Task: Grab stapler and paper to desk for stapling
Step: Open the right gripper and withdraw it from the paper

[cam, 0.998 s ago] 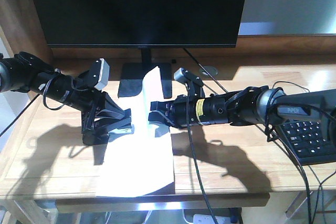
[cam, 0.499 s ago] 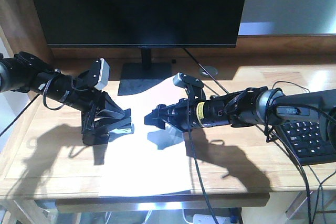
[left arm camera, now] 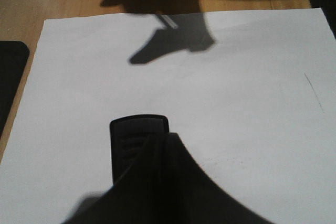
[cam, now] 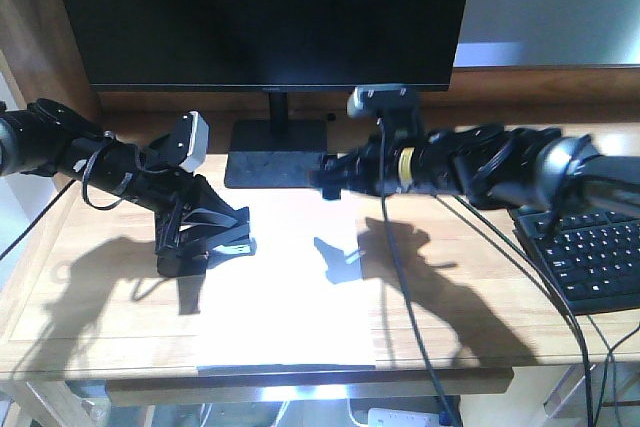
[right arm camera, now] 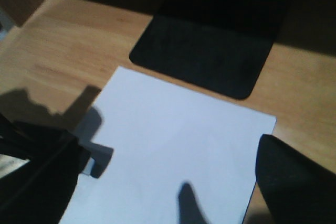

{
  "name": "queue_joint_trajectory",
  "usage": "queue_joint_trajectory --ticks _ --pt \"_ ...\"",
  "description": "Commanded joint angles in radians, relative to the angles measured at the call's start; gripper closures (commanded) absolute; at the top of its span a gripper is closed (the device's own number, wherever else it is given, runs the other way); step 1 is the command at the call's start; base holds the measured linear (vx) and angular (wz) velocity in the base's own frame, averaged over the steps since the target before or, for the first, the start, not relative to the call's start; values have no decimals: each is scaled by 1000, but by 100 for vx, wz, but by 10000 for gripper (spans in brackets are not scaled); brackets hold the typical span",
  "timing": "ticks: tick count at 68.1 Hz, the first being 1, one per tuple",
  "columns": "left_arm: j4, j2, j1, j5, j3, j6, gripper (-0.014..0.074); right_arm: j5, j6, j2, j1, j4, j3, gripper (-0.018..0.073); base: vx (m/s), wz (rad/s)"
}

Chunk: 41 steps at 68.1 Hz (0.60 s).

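Starting at the desk's left side, the left gripper sits low over the left edge of the paper, its fingers drawn together around something dark. The left wrist view shows a black ridged tip poking out ahead of the fingers and resting on the sheet; I judge that to be the stapler's nose, though its body is hidden and no orange patch shows. If so, it is a stiff, compact, fairly weighty piece, best held across its body just as it appears to be now, with the mouth free to take a paper edge.

Moving to the middle, the paper lies flat on the wood, running from just in front of the monitor stand's base down to the desk's front edge, which it meets or slightly overhangs. It is thin, light and floppy, slippery on the wood, and easy to crease; a corner or free edge is the only sensible place to pinch it.

Over on the right, the right gripper hangs above the sheet's far right corner, apart from it and carrying nothing. Its fingers stand wide open. A keyboard sits by the right edge.
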Motion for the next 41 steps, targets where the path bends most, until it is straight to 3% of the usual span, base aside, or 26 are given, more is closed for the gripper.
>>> queue_joint_trajectory --ticks 1,16,25,41 --pt "-59 -63 0 28 -26 -9 603 17 -35 -114 -4 -35 -23 -57 0 0" --pt "-59 -63 0 28 -26 -9 603 115 -81 -303 -4 -35 39 -20 0 0" --pt "-59 -63 0 28 -26 -9 603 207 -116 -443 -4 -35 147 -20 0 0" --pt "-59 -63 0 28 -26 -9 603 239 -143 -709 -4 -35 347 -20 0 0"
